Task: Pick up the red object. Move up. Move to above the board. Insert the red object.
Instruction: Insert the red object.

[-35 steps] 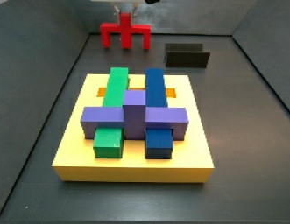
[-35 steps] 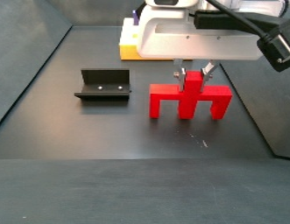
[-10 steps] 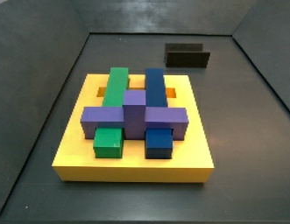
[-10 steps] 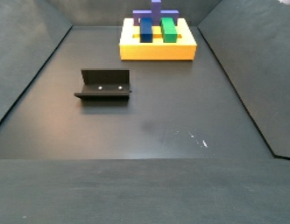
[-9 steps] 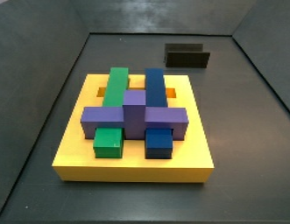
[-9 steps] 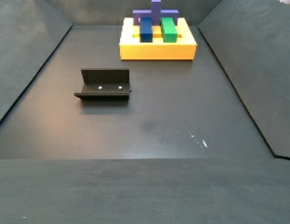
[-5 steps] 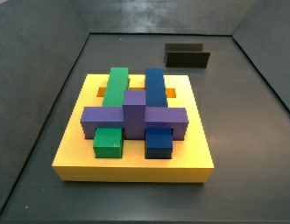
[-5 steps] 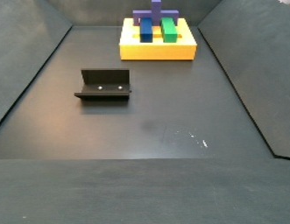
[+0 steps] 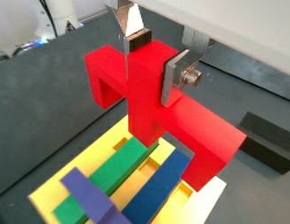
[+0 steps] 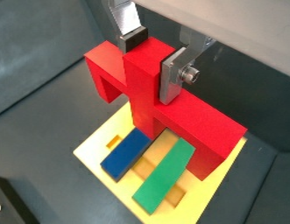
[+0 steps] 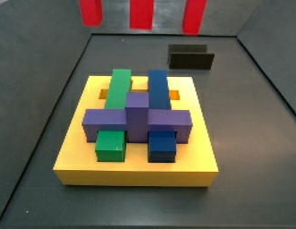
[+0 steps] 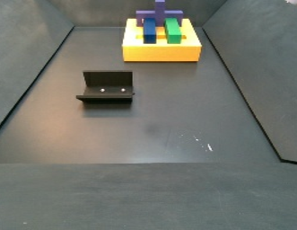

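In both wrist views the claw [image 9: 155, 59] grips the bright red blocky arch [image 9: 159, 114] by its stub, above the square yellow board [image 10: 112, 153]; its 3 legs show in a side view.

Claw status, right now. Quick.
Claw: closed on the red object, gripping its upright stub and holding it in the air above the board.

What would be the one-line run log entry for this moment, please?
phase: above the board | gripper: shut on red object, held high | board: on floor, below piece | fixture: apart, untouched | insert: not yet done
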